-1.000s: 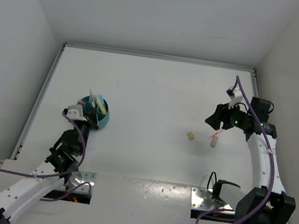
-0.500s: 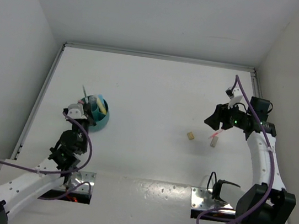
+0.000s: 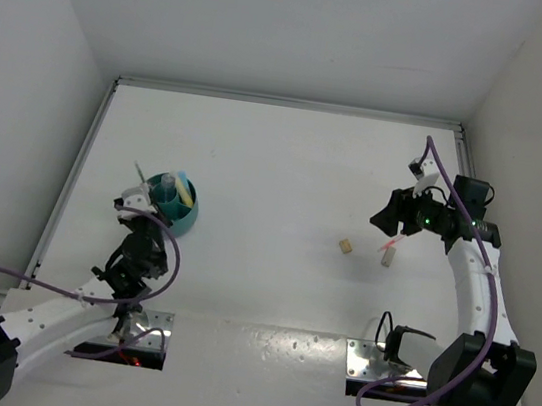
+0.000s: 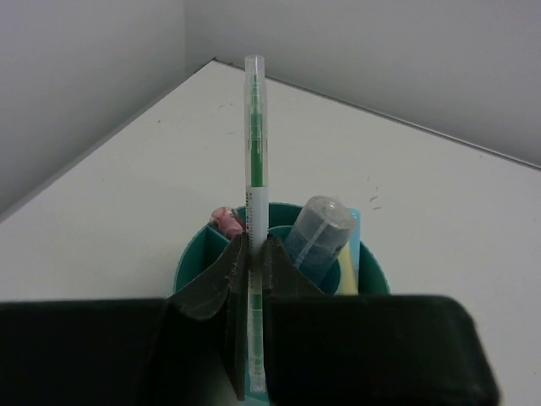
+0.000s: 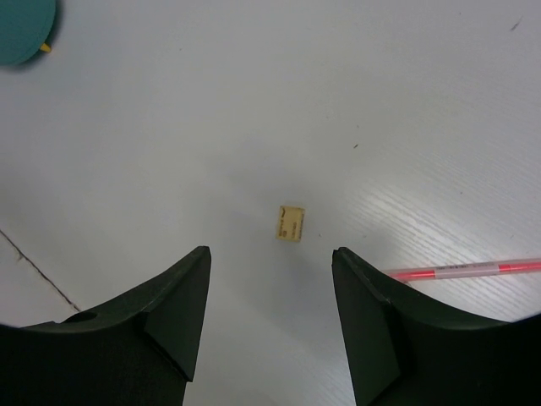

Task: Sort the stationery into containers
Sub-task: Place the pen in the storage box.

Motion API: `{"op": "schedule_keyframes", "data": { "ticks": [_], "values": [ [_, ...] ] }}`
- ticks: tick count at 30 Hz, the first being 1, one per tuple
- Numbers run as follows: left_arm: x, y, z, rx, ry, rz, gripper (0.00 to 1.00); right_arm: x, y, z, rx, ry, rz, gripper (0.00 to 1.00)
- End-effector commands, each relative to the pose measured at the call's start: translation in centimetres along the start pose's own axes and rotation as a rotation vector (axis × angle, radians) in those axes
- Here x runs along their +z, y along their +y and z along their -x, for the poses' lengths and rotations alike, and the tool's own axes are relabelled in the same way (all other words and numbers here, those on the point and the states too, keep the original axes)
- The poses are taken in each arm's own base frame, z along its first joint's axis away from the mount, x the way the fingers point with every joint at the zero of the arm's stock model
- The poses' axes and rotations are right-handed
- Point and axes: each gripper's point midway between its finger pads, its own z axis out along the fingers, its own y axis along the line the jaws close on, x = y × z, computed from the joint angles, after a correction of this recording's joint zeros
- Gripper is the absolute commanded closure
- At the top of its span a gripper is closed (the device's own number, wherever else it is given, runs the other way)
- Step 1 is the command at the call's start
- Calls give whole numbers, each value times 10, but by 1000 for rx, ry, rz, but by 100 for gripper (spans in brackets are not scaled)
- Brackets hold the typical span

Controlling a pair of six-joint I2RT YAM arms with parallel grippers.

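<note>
My left gripper (image 3: 143, 201) is shut on a thin clear pen with green ink (image 4: 255, 152), holding it upright at the near-left rim of the round teal holder (image 3: 180, 215). In the left wrist view the gripper (image 4: 252, 254) sits just in front of the holder (image 4: 191, 260), which holds a blue marker (image 4: 319, 228), a yellow pen (image 4: 348, 275) and a pink item (image 4: 224, 218). My right gripper (image 3: 380, 218) is open and empty above the table. In the right wrist view it (image 5: 270, 254) hangs over a thin pink pen (image 5: 465, 271), also seen from above (image 3: 390, 248).
A small tan block (image 3: 346, 246) lies on the table left of the pink pen, and shows between the right fingers (image 5: 291, 223). The teal holder shows at the top left corner of the right wrist view (image 5: 25, 30). White walls enclose the table.
My left gripper has carried the clear green pen leftward, from over the holder to its left rim. The right arm has barely moved.
</note>
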Motion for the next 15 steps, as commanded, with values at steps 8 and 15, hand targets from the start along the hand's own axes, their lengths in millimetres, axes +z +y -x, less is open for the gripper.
{"op": "schedule_keyframes", "data": {
  "ticks": [8, 15],
  "values": [
    [8, 7, 34, -59, -54, 148, 100, -4, 4, 10, -35, -29, 23, 40],
    [27, 13, 44, 68, -69, 139, 100, -4, 5, 10, -44, -32, 31, 40]
  ]
}}
